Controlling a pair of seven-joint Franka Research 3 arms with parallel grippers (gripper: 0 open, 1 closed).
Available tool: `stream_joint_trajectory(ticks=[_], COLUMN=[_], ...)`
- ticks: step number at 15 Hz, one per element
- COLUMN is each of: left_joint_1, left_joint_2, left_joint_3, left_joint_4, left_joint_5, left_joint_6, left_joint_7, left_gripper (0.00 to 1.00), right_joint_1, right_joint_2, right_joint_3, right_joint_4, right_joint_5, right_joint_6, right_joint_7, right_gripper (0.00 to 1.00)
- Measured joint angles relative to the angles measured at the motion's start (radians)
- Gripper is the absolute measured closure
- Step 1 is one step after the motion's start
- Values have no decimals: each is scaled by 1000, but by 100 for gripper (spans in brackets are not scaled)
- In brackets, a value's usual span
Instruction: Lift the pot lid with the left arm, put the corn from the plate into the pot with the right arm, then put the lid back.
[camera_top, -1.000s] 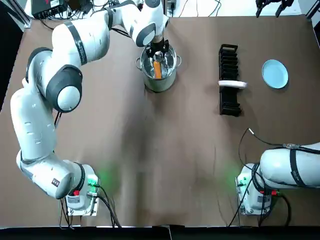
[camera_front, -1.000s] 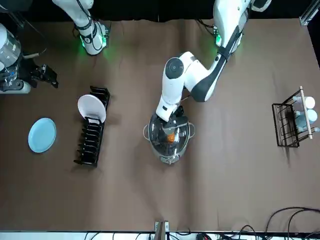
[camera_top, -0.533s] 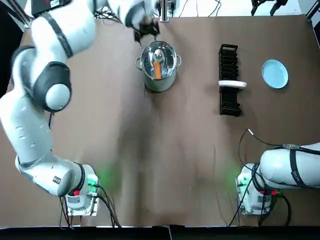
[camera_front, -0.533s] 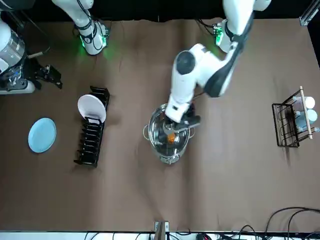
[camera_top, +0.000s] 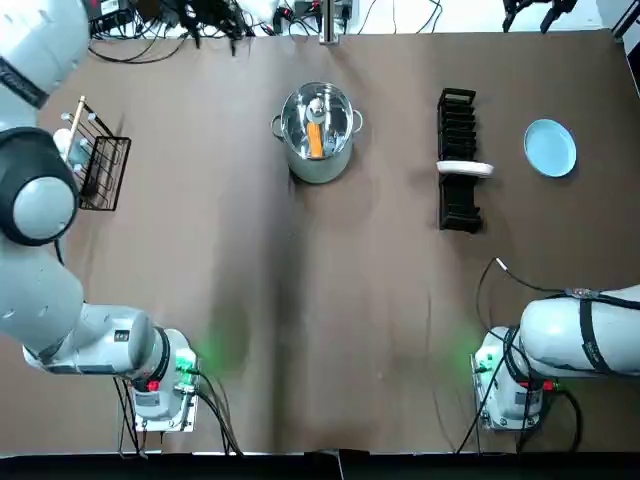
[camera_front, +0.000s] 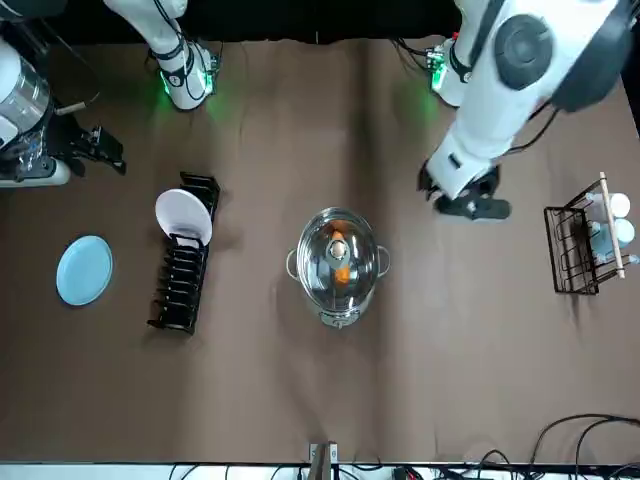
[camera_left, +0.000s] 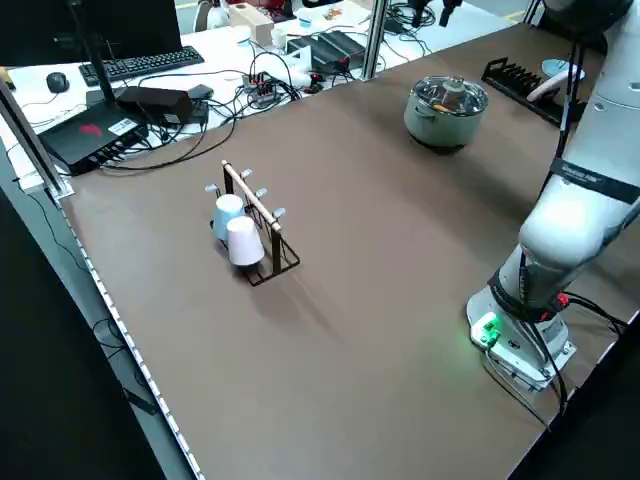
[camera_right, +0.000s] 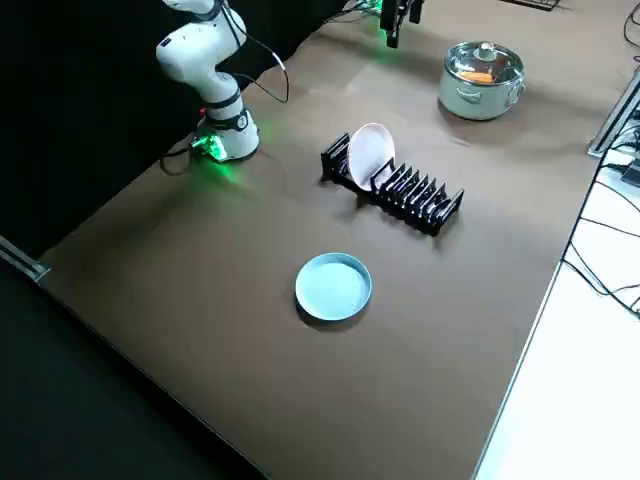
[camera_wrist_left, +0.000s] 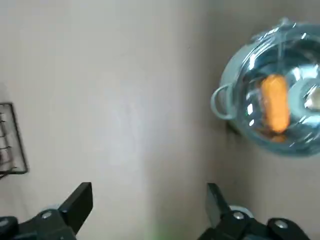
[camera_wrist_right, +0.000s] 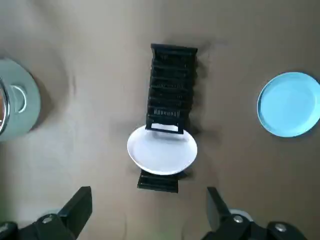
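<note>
The steel pot (camera_top: 318, 160) stands at the far middle of the table with its glass lid (camera_top: 334, 112) on it. Under the lid lies the orange corn (camera_top: 315, 138), which also shows through the glass in the left wrist view as corn (camera_wrist_left: 274, 102). My left gripper (camera_front: 463, 197) is open and holds nothing, raised well away from the pot toward my left side. The light blue plate (camera_top: 550, 147) at the far right is bare. High over the far right edge, my right gripper (camera_top: 530, 9) is open and holds nothing.
A black dish rack (camera_top: 459, 160) holding one white plate (camera_top: 466, 168) stands between the pot and the blue plate. A wire cup rack (camera_top: 95, 160) with cups sits at the far left. Cables and equipment lie beyond the table's far edge.
My left gripper let go of the lid, which stays on the pot, then rose and swung away toward my left. The right arm has barely moved.
</note>
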Motion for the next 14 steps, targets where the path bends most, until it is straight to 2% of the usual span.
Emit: stream_joint_trajectory(ticks=[4,6,10,14], left_joint_1=[241,310,325,327], left_joint_2=[-59,-73,-84,-86], left_joint_3=[-90,-114,-119,-109], left_joint_4=[-7,-9,-9,-9], left_joint_5=[-37,-40,-41,-39], left_joint_6=[-79,-99,-106,-106], left_joint_7=[250,293,289,276], left_gripper=[0,0,0,0], right_joint_1=[4,6,14,43], right_joint_2=[0,0,0,-25], right_joint_3=[3,5,5,6], right_joint_4=[2,-3,-48,-78], right_joint_5=[-8,-10,-15,-38], right_joint_6=[77,77,78,23], right_joint_7=[-1,-1,-1,1], right_gripper=[0,0,0,0])
